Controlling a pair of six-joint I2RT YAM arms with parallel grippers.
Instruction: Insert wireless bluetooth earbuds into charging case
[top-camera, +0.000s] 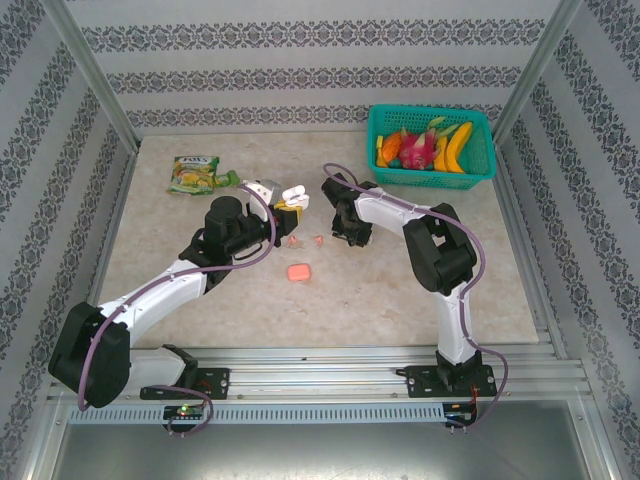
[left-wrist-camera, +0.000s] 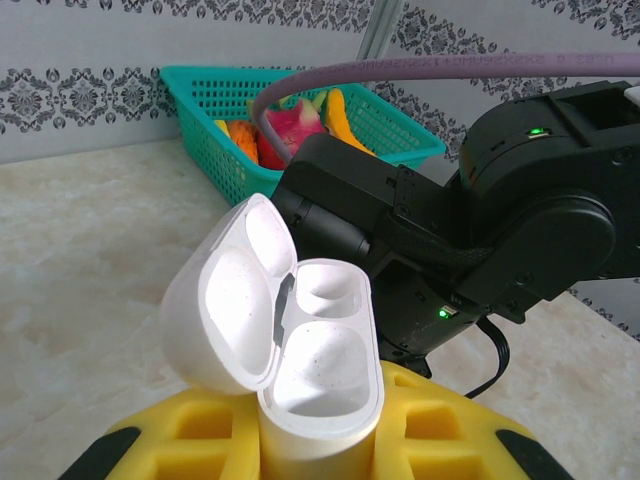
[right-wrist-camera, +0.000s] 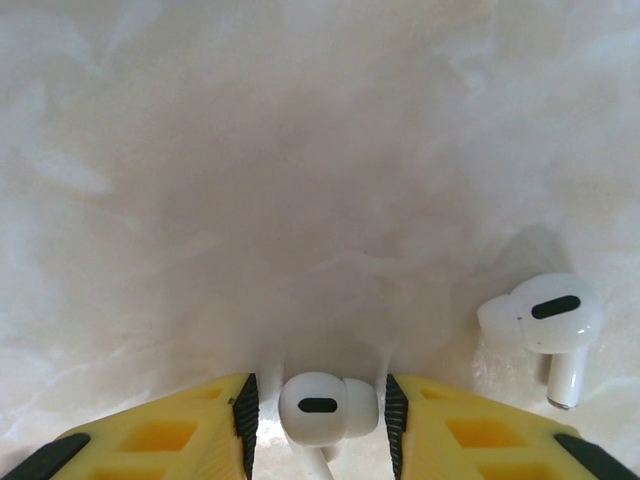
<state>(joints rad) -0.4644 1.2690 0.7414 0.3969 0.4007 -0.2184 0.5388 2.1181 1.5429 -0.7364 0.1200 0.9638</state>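
My left gripper (left-wrist-camera: 315, 445) is shut on a white charging case (left-wrist-camera: 318, 352) and holds it upright above the table, lid flipped open, both wells empty. The case (top-camera: 293, 194) also sits at that gripper (top-camera: 285, 207) in the top view. My right gripper (right-wrist-camera: 318, 402) is down at the table, open, with a white earbud (right-wrist-camera: 322, 405) lying between its yellow fingers (right-wrist-camera: 200, 435) and a small gap on each side. Another white earbud (right-wrist-camera: 545, 322) lies to the right of it. Two pale pink earbuds (top-camera: 293, 241) (top-camera: 318, 240) lie between the arms.
A closed pink case (top-camera: 298, 271) lies on the table nearer the bases. A teal basket (top-camera: 483, 150) of toy fruit stands at the back right, and a green snack packet (top-camera: 196, 173) at the back left. The right arm (left-wrist-camera: 500, 240) is close behind the held case.
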